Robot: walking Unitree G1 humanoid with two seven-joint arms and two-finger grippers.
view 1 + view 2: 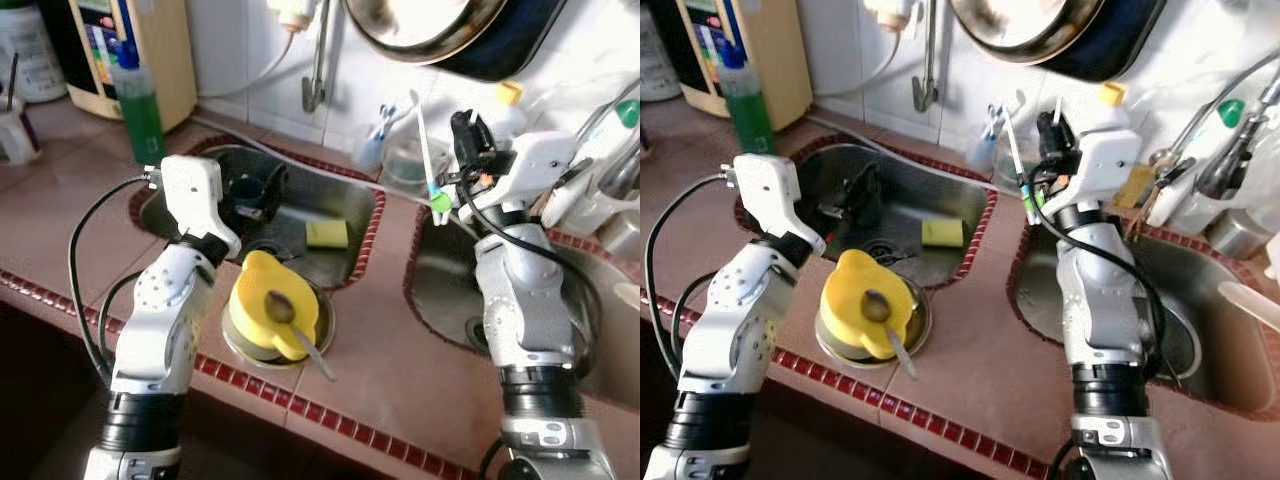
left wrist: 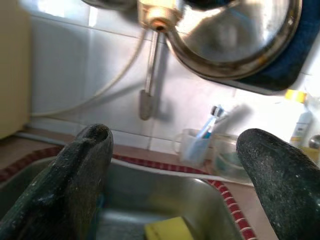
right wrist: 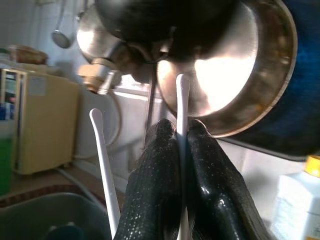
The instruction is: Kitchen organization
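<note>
Right gripper [image 3: 181, 150]: jaws closed on white training chopstick [image 3: 182, 100], held upright above rim between two sinks; second white chopstick [image 3: 102, 160] just beside fingers. Green chopstick end [image 1: 440, 202] hangs below gripper.

Left gripper [image 2: 175, 170]: jaws wide, nothing held, poised over left sink [image 1: 360, 205]. Yellow sponge [image 1: 326, 233] lies in that sink.

Yellow jug [image 1: 270, 300] with spoon [image 1: 300, 335] stands on desk [image 1: 400, 370] before left sink. Toothbrush cup [image 2: 192, 147] stands at wall.

Two sinks set in the worktop [image 1: 400, 370]: left sink [image 1: 350, 250] at 11 o'clock holding a sponge [image 1: 327, 233], right sink [image 1: 450, 300] at 2. Pot [image 1: 270, 310] with spoon [image 1: 295, 325] at 12, before the left sink. Bottle [image 1: 138, 105] behind, at 10.
</note>
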